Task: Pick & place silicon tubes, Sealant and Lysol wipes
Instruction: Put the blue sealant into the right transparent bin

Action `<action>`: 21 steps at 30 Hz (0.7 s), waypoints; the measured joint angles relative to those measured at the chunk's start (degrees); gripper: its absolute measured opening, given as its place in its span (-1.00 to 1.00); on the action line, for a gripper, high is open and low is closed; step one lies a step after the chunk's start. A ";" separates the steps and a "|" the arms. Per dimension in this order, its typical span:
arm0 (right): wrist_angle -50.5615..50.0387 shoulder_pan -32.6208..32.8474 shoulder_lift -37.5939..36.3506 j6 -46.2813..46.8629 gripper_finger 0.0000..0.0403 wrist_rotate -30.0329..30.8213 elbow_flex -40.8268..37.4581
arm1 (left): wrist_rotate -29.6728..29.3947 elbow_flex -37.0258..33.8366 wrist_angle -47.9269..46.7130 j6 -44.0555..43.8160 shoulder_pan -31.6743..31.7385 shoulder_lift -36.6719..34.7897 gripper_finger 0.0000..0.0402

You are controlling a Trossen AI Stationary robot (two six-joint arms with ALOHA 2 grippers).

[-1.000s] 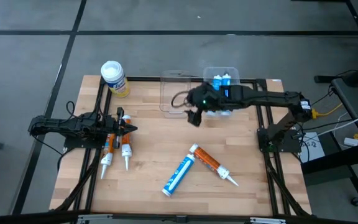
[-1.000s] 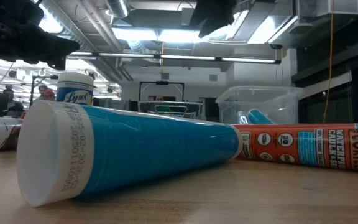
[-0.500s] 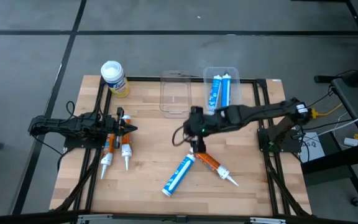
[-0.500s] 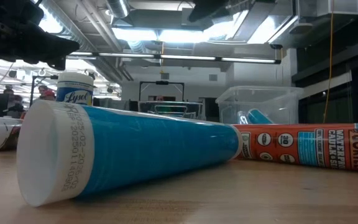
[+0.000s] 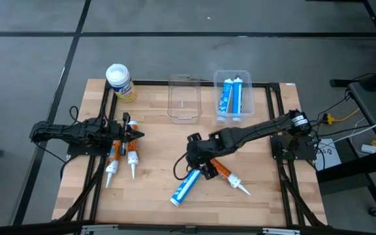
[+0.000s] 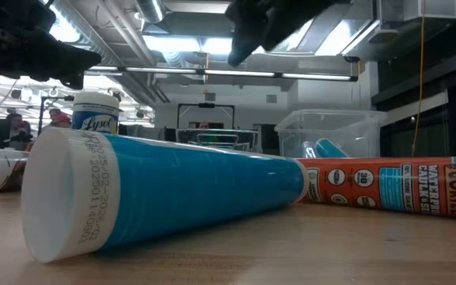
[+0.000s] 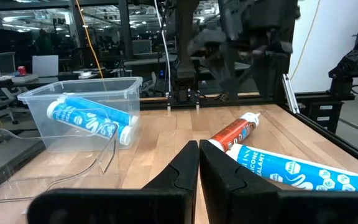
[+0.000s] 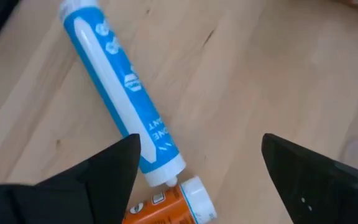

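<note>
A blue silicone tube (image 5: 187, 185) and an orange sealant tube (image 5: 224, 173) lie on their sides on the wood table, their ends close together. My right gripper (image 5: 199, 166) hangs open above that meeting point, tilted down; its wrist view shows the blue tube (image 8: 120, 93) and the orange tube's white cap (image 8: 191, 196) between its fingers, which touch nothing. My left gripper (image 5: 134, 135) waits shut at the table's left, level, above two more orange tubes (image 5: 121, 160). The Lysol wipes (image 5: 119, 81) stand upright at the far left corner.
Two clear bins stand at the far edge: an empty one (image 5: 185, 98) and one (image 5: 234, 96) holding two blue tubes. Bare wood lies between the two arms and along the near edge. A black frame borders the table.
My right gripper has swung from over the far bin with the blue tubes toward the near edge and down, rolling as it went, and now hangs over the blue and orange tubes. It has stayed open. No tube has moved.
</note>
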 joint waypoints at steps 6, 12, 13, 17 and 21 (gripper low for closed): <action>-0.38 -0.02 3.81 -7.81 0.66 0.04 0.00 | 0.00 0.00 0.00 0.00 0.00 0.00 -0.96; -2.89 0.42 7.42 -15.19 0.66 0.05 -0.02 | 0.00 0.00 0.00 0.00 0.00 0.00 -0.95; -3.25 0.50 7.70 -16.20 0.66 0.04 -0.02 | 0.00 0.00 0.00 -0.01 0.00 0.00 -0.94; -3.83 1.02 9.01 -19.27 0.66 0.09 -0.02 | -0.02 0.00 0.00 0.00 0.00 0.00 -0.94; -3.34 1.67 10.15 -21.20 0.66 0.04 0.02 | 0.00 0.00 0.00 0.00 0.00 0.00 -0.95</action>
